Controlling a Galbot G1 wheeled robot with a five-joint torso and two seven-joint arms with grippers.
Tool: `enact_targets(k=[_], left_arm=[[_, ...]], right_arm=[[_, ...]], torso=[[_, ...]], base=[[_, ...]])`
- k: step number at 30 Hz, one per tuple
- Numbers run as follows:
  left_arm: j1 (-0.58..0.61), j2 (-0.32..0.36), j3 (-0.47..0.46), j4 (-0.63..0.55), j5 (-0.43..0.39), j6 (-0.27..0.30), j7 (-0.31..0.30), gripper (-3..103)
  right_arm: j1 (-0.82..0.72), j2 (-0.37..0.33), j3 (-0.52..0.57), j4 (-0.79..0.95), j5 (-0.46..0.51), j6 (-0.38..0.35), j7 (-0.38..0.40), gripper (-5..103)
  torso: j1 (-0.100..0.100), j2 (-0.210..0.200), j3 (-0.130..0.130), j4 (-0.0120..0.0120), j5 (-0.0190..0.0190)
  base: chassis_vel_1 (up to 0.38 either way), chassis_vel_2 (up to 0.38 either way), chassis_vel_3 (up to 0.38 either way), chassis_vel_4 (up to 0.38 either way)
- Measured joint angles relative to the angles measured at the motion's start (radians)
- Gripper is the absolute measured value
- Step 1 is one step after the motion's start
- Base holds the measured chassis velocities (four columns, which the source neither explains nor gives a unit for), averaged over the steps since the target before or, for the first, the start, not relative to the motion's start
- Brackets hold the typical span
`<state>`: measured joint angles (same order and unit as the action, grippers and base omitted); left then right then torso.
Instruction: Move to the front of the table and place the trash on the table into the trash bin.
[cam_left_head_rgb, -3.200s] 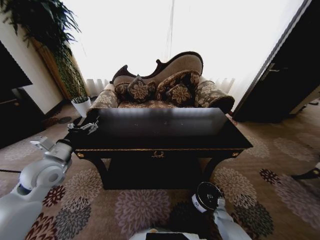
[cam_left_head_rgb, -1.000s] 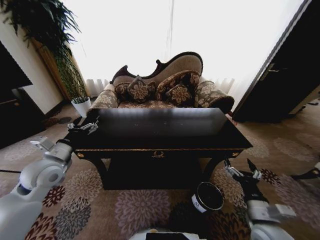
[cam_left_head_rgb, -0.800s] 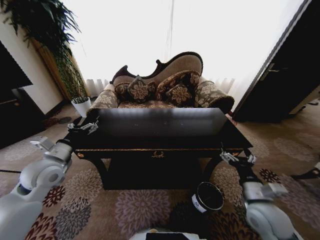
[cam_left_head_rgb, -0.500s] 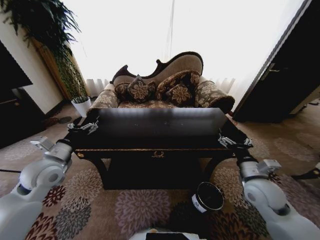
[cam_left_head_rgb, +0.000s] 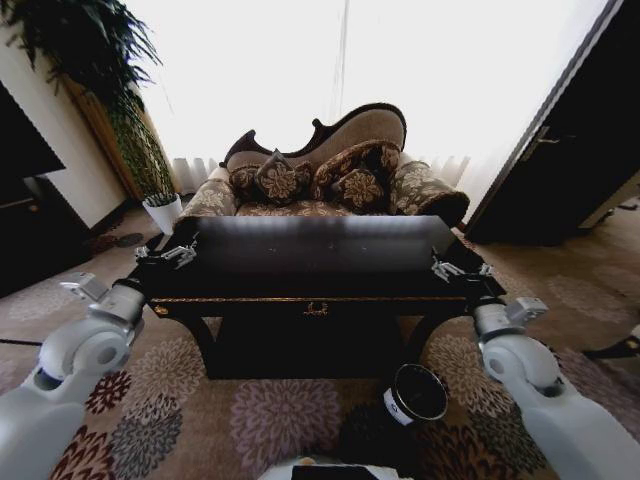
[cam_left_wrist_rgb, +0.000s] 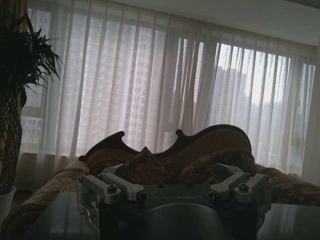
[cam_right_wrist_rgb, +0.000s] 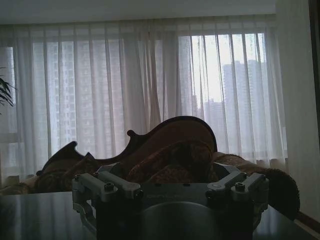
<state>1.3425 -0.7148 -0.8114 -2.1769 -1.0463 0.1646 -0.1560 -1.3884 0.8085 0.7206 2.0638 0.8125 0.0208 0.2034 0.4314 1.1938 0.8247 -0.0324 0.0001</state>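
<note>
The glossy black table (cam_left_head_rgb: 330, 285) stands straight ahead, its long front edge facing me. My left gripper (cam_left_head_rgb: 166, 254) hovers open over the table's left end with nothing between its fingers. Over the right end my right gripper (cam_left_head_rgb: 459, 269) is open and empty too. The black trash bin (cam_left_head_rgb: 415, 393) with its white label stands on the carpet in front of the table's right leg, below my right arm. The trash is out of view. Both wrist views look low across the dark tabletop (cam_left_wrist_rgb: 45, 220) (cam_right_wrist_rgb: 40, 215) toward the sofa.
A patterned sofa (cam_left_head_rgb: 330, 175) with cushions sits right behind the table, under bright curtained windows. A tall plant in a white pot (cam_left_head_rgb: 163, 210) stands at the back left. A dark door (cam_left_head_rgb: 560, 170) is on the right. Floral carpet lies in front.
My right arm has risen from low beside the trash bin to the table's right end. The left arm and the view have stayed still.
</note>
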Motion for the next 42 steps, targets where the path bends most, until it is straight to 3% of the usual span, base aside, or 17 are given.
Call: enact_targets(k=[30,42], left_arm=[[0.000,0.000,0.000,0.000,0.000,0.000,0.000,100],[0.000,0.000,0.000,0.000,0.000,0.000,0.000,100]], right_arm=[[-0.005,0.003,0.003,0.002,-0.002,0.004,-0.001,100],[-0.005,0.003,0.003,0.002,-0.002,0.004,0.000,100]], torso=[[0.000,0.000,0.000,0.0001,-0.0001],[0.000,0.000,0.000,0.0001,-0.0002]], base=[[0.005,-0.004,-0.003,0.004],[0.145,-0.138,-0.156,0.146]])
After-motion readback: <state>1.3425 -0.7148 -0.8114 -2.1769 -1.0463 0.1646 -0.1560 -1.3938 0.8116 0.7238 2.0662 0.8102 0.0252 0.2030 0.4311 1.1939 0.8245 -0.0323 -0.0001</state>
